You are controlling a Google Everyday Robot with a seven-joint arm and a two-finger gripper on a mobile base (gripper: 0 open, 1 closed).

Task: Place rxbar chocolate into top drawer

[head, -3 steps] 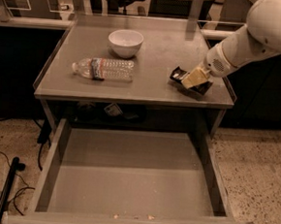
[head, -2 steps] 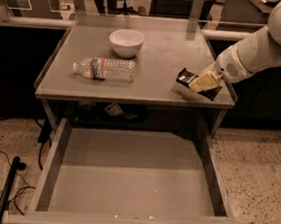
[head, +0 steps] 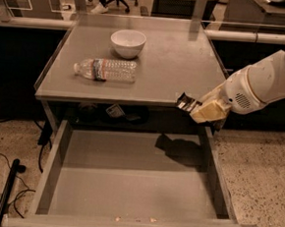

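My gripper (head: pixel 198 109) comes in from the right on a white arm and is shut on the rxbar chocolate (head: pixel 185 102), a small dark shiny bar sticking out to the left of the pale fingers. It holds the bar in the air at the tabletop's front right edge, above the right rear part of the top drawer (head: pixel 60 153). The drawer is pulled wide open below the table; its flat grey bottom is bare, with the arm's shadow on its right rear.
On the grey tabletop (head: pixel 176 64) a clear water bottle (head: pixel 106 69) lies on its side at the left and a white bowl (head: pixel 128 43) stands behind it. Cables and a black pole (head: pixel 5 193) lie on the floor at the left. Chairs stand beyond the table.
My gripper has carried the rxbar chocolate from the tabletop's right side forward, off the front edge, to over the open drawer. Bottle and bowl have not moved.
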